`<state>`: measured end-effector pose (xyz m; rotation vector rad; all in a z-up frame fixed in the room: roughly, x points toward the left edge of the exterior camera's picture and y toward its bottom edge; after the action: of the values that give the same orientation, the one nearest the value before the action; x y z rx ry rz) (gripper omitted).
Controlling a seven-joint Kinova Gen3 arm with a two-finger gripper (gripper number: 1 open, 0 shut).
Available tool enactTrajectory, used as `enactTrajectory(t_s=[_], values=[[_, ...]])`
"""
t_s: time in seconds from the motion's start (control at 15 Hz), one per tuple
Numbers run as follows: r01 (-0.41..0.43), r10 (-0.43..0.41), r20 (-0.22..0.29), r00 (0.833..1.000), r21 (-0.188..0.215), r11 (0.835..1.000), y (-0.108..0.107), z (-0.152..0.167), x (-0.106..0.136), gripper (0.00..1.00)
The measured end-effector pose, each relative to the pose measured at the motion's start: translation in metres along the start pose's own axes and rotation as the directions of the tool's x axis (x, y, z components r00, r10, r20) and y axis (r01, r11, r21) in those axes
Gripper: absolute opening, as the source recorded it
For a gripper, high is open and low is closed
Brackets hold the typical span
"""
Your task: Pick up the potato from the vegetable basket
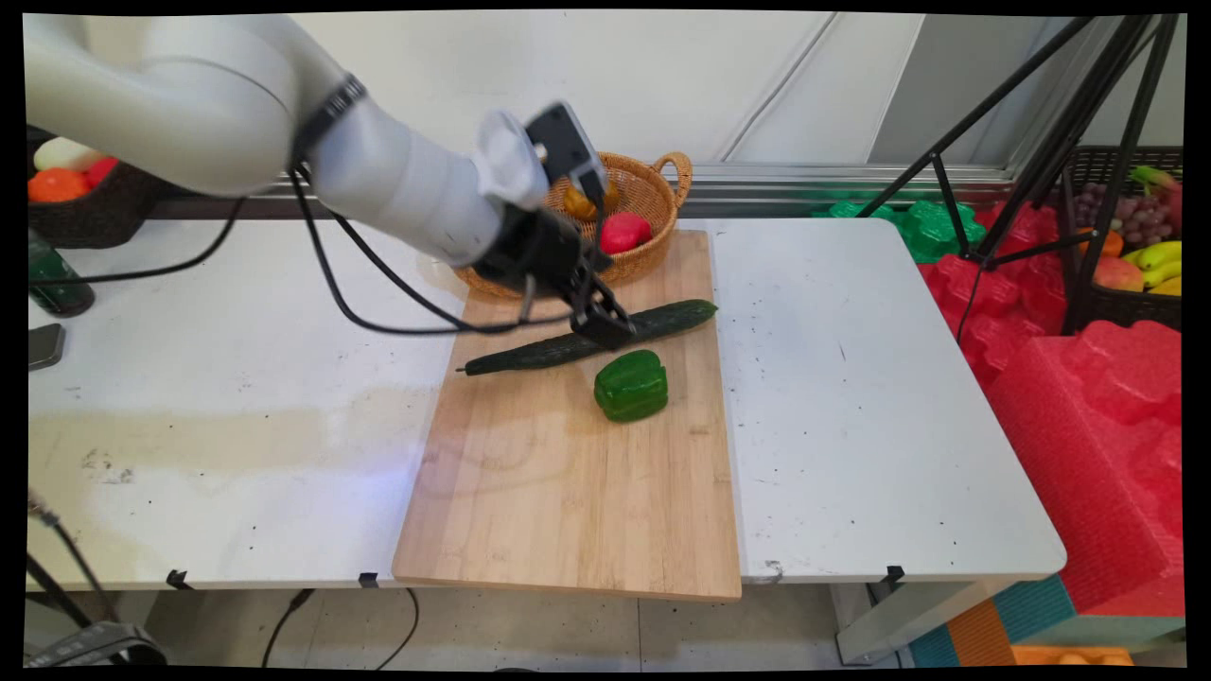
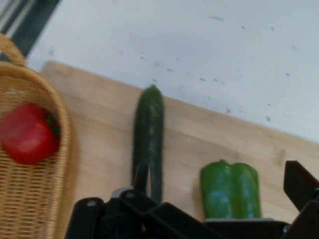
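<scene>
On the light wooden cutting board (image 1: 568, 492), a long dark-green cucumber (image 1: 530, 354) lies at a slant across the far half, its tip pointing toward the board's right edge. Black two-finger gripper (image 1: 605, 326) is well above the cucumber's middle, tilted. Hand view shows one finger (image 2: 141, 178) overlapping the cucumber (image 2: 148, 134) from above, not touching it, and the other finger (image 2: 299, 181) well apart, beyond the blocky green bell pepper (image 2: 231, 189); jaws stand wide, nothing held. Pepper (image 1: 631, 385) sits just beside the cucumber, on the board's near side of it. Round woven wicker basket (image 1: 653, 194) rests on the board's far edge, holding a red pepper (image 1: 624, 232) and a yellowish item, unclear what.

Judgement: the cucumber looks stiff, smooth-skinned, moderately light, liable to roll or slip. Best hold is across its mid-length.
</scene>
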<state>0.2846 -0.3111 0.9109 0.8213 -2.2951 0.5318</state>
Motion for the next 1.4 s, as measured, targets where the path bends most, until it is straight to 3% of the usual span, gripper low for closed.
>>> enactTrajectory(t_s=[0.4, 0.73, 1.13, 1.4], values=[[0.074, -0.068, -0.065, 0.996, 0.103, 0.992, -0.056, -0.028, 0.008, 1.0], [0.144, -0.131, -0.079, 0.988, 0.196, 0.97, -0.102, -0.024, 0.015, 1.0], [0.215, -0.209, -0.05, 0.977, 0.311, 0.926, -0.161, 0.006, 0.019, 1.0], [0.221, -0.236, -0.001, 0.972, 0.346, 0.912, -0.193, 0.039, 0.02, 1.0]])
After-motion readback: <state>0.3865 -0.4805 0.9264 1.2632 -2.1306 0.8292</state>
